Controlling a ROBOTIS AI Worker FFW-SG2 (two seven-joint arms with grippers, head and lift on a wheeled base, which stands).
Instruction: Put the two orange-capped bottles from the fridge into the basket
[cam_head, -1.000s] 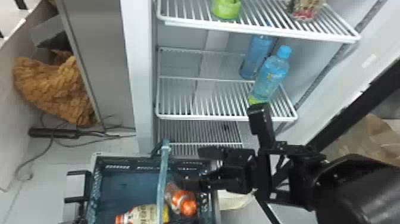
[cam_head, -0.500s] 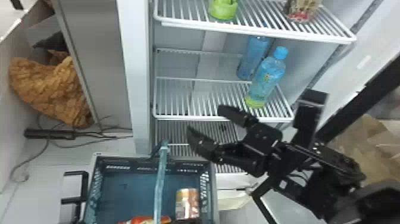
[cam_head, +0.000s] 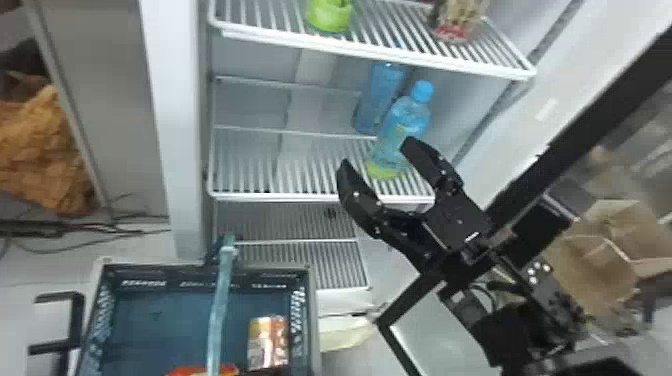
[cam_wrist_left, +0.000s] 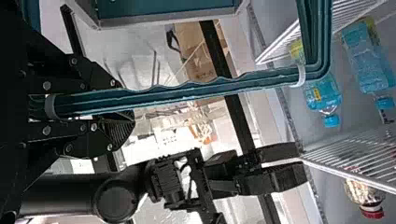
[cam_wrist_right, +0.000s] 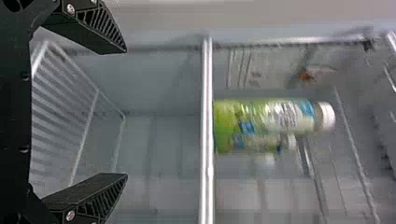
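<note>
My right gripper stands open in front of the middle fridge shelf, up and right of the basket. In the right wrist view, nothing is between the fingers of the right gripper. The left gripper is shut on the basket's blue-green handle, which stands up over the basket in the head view. Inside the basket, toward its right side, lies a shiny bottle with orange on it; its cap cannot be made out. An orange-red item is partly cut off at the bottom edge.
Two blue bottles, one behind and one in front, stand on the middle shelf. The upper shelf holds a green container and a patterned item. Green white-capped bottles show in the right wrist view. The fridge door is at right.
The right gripper has gone from over the basket up and right to the fridge front, its fingers now apart. The orange-capped bottle beneath it has shifted position inside the basket.
</note>
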